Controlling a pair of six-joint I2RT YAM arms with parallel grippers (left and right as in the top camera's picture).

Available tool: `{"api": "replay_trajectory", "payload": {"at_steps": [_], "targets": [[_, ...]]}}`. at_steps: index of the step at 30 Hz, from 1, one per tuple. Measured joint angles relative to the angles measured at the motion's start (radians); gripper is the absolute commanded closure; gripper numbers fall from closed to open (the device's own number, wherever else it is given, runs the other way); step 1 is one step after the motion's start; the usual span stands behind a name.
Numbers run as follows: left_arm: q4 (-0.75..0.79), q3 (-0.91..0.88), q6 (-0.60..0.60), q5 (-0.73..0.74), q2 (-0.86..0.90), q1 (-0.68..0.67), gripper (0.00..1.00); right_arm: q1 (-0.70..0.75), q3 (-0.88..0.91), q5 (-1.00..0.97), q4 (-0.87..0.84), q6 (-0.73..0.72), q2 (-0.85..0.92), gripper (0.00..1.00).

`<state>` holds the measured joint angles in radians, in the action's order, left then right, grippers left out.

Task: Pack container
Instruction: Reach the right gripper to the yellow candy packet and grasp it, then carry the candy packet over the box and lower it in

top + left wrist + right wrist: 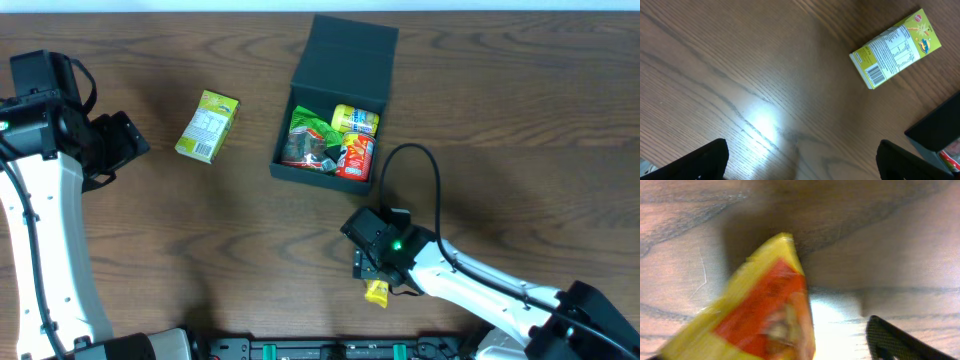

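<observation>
Sitting at the far centre of the table point(500, 120), the container point(345, 60) has its flap lid open and snack packets point(330, 140) inside. Your right gripper point(372, 280) is near its front side, jaws spread around a yellow-orange snack packet point(765, 320); the one visible finger point(905, 342) is clear of it. Your left gripper point(800, 160) hangs well left, released, nothing between its fingers. A yellow-green carton point(207, 126) lies flat between it and the container.
</observation>
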<state>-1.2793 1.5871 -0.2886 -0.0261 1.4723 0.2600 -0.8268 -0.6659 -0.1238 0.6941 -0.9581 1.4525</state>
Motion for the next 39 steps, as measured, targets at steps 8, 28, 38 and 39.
{"api": "replay_trajectory", "payload": {"at_steps": [8, 28, 38, 39], "targets": [[0.000, 0.000, 0.000, 0.000, 0.000, 0.000, 0.05, -0.001, 0.000, -0.014, -0.002, 0.003, 0.000, 0.48], [0.000, 0.000, 0.000, 0.000, 0.000, 0.000, 0.05, -0.001, -0.064, 0.053, 0.095, 0.001, 0.002, 0.85], [0.000, 0.000, 0.000, 0.000, 0.000, 0.000, 0.05, -0.035, -0.277, 0.053, 0.249, 0.018, 0.003, 0.83], [0.000, 0.000, 0.000, 0.000, 0.000, 0.000, 0.05, -0.036, -0.297, 0.054, 0.255, 0.026, 0.003, 0.83]]}}
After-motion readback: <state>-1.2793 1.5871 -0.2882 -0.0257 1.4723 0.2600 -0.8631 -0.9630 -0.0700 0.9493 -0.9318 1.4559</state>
